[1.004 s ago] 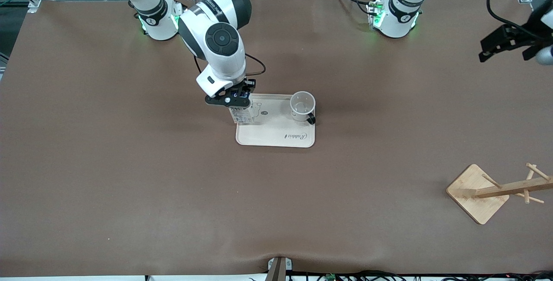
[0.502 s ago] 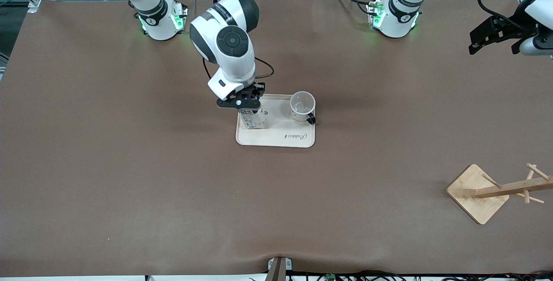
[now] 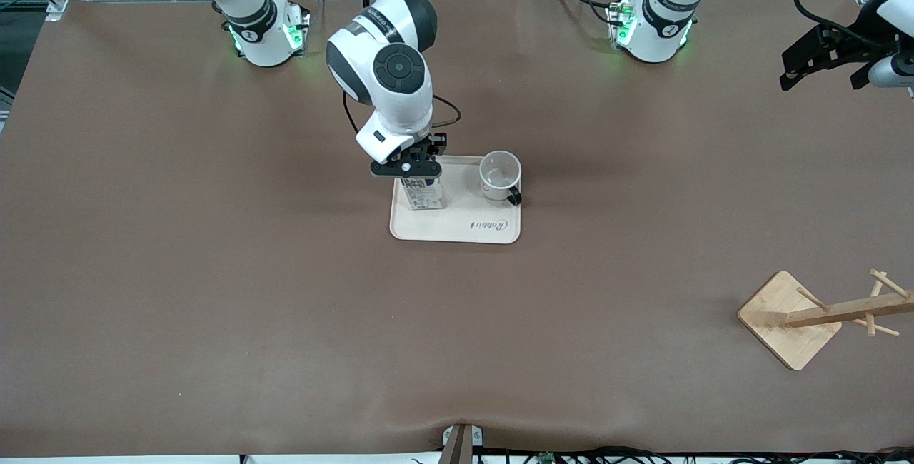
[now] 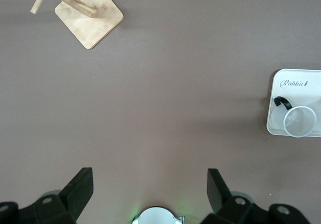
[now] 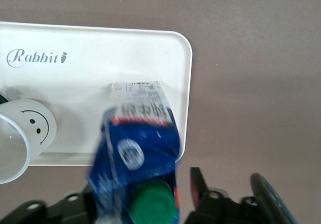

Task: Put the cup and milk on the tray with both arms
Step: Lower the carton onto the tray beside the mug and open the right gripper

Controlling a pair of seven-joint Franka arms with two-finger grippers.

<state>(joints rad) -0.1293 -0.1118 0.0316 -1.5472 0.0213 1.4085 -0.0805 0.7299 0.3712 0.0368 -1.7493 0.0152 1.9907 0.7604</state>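
On the tray (image 3: pixel 457 228), right fingers (image 3: pixel 416 166) seemingly grip milk (image 3: pixel 423 194); left fingers (image 4: pixel 85 184) apart.

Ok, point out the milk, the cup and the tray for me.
milk (image 3: pixel 423 195): front view, on the carton's printed side below the right end effector.
cup (image 3: pixel 498 175): front view, inside the open mug.
tray (image 3: pixel 457 228): front view, bare surface beside the "Rabbit" script.
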